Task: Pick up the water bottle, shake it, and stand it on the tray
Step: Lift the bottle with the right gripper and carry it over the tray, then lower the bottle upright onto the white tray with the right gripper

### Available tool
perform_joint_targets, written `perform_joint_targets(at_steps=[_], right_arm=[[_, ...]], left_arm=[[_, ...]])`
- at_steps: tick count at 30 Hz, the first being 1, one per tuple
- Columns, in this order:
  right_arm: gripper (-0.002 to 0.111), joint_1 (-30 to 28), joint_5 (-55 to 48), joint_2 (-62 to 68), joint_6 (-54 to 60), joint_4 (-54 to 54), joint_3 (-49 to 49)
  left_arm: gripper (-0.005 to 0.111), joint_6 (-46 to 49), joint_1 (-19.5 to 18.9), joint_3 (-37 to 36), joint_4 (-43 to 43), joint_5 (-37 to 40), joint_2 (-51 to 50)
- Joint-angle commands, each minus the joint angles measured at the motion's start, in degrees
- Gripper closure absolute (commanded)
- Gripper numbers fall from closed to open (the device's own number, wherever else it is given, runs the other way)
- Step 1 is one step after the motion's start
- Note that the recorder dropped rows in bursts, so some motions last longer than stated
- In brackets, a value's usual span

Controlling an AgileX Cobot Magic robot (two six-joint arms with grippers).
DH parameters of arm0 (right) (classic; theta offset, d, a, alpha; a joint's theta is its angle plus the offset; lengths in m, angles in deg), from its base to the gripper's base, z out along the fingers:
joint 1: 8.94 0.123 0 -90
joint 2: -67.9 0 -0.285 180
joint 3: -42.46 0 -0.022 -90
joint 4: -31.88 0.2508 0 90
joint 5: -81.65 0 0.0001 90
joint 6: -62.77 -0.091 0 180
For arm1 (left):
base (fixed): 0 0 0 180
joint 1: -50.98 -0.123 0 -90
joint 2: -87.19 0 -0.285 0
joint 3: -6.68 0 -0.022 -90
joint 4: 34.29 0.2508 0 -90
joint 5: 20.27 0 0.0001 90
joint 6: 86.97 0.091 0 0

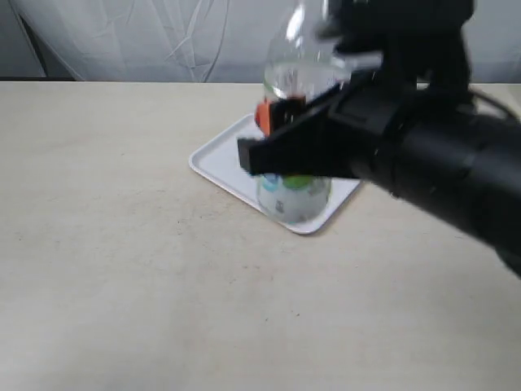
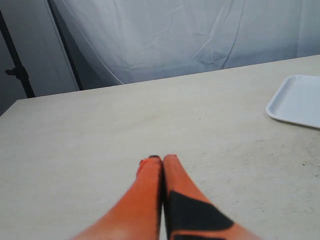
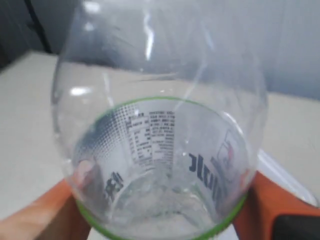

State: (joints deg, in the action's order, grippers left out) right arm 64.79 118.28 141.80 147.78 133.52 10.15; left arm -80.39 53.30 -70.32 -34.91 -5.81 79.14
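R gripper [image 3: 155, 210] clamped on the water bottle [image 1: 293, 194]: orange fingers [image 3: 42, 217] press both sides of the clear body, w/ the bottle filling the gap between them. In the right wrist view the bottle [image 3: 160, 125] takes up nearly the whole frame; green-edged label w/ dark lettering shows through the plastic. Ext view: black R arm [image 1: 440, 163] reaches in from the right across the middle, blurred. Bottle roughly upright, lower end w/ label over the near-right part of the white tray [image 1: 221, 159]. Can't tell if the base touches the tray or hangs just above it. Top of bottle blurred, cap not clear.

L gripper [image 2: 161, 162]: orange fingers pressed together, no gap, nothing between them. It hangs over the bare beige table [image 2: 100, 140], well apart from the bottle. Corner of the tray [image 2: 297, 97] shows at the edge of the left wrist view. White cloth backdrop [image 2: 200, 35] behind the table.
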Motion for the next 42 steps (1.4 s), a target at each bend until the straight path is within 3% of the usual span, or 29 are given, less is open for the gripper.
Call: perform_joint_targets(at_steps=[1,6,12,16,18,21,22,25,26,27,29,30,31,34,35,37,38,39,42], right_arm=[[0.109,0.52,2.92,-2.29,2.83,-1.69,0.65],[0.109,0.64,5.04,2.24,0.21,-1.69,-6.74],[0.109,0.64,6.54,-2.39,0.64,-2.44,-2.42],[0.109,-1.78,27.30,-0.99,0.50,-1.69,-2.42],[0.109,-1.17,21.43,-1.79,1.53,-1.69,-2.94],[0.109,-0.48,-7.97,-3.83,8.26,-2.08,-3.54],[0.109,-0.65,-6.04,-3.83,8.40,-4.32,-3.54],[0.109,-0.92,19.22,-1.13,-4.26,-3.48,-2.87],[0.109,-1.02,21.02,-0.87,-5.68,-1.69,-2.35],[0.109,-1.02,17.09,-0.87,-3.22,-1.69,-2.23],[0.109,-1.07,-3.35,-1.85,5.45,-1.69,-2.88],[0.109,-1.17,-7.34,-1.85,7.95,-2.19,-2.89],[0.109,-1.17,-4.77,-1.26,6.85,-4.10,-2.89],[0.109,-1.17,19.66,1.61,-7.34,-4.49,-2.89],[0.109,-1.17,20.69,1.99,-9.64,-3.21,-2.78],[0.109,-1.17,8.86,1.55,-3.79,-2.71,-3.06],[0.109,-1.84,-0.94,1.55,2.19,-9.25,-4.10],[0.109,-2.24,1.07,2.11,0.82,-10.40,-4.22],[0.109,-4.16,21.11,3.91,-10.59,-6.12,-4.22]], left_arm=[[0.106,-0.13,0.02,-0.21,-0.58,-0.77,0.26],[0.106,-0.13,0.02,-0.21,-0.58,-0.77,0.26],[0.106,-0.13,0.02,-0.21,-0.58,-0.77,0.26],[0.106,-0.13,0.02,-0.21,-0.58,-0.77,0.26],[0.106,-0.13,0.02,-0.21,-0.58,-0.77,0.26],[0.106,-0.13,0.02,-0.21,-0.58,-0.77,0.26],[0.106,-0.13,0.02,-0.21,-0.58,-0.77,0.26],[0.106,-0.13,0.02,-0.21,-0.58,-0.77,0.26],[0.106,-0.13,0.02,-0.21,-0.58,-0.77,0.26],[0.106,-0.13,0.02,-0.21,-0.58,-0.77,0.26],[0.106,-0.13,0.02,-0.21,-0.58,-0.77,0.26],[0.106,-0.13,0.02,-0.21,-0.58,-0.77,0.26],[0.106,-0.13,0.02,-0.21,-0.58,-0.77,0.26],[0.106,-0.13,0.02,-0.21,-0.58,-0.77,0.26],[0.106,-0.13,0.02,-0.21,-0.58,-0.77,0.26],[0.106,-0.13,0.02,-0.21,-0.58,-0.77,0.26],[0.106,-0.13,0.02,-0.21,-0.58,-0.77,0.26],[0.106,-0.13,0.02,-0.21,-0.58,-0.77,0.26],[0.106,-0.13,0.02,-0.21,-0.58,-0.77,0.26]])
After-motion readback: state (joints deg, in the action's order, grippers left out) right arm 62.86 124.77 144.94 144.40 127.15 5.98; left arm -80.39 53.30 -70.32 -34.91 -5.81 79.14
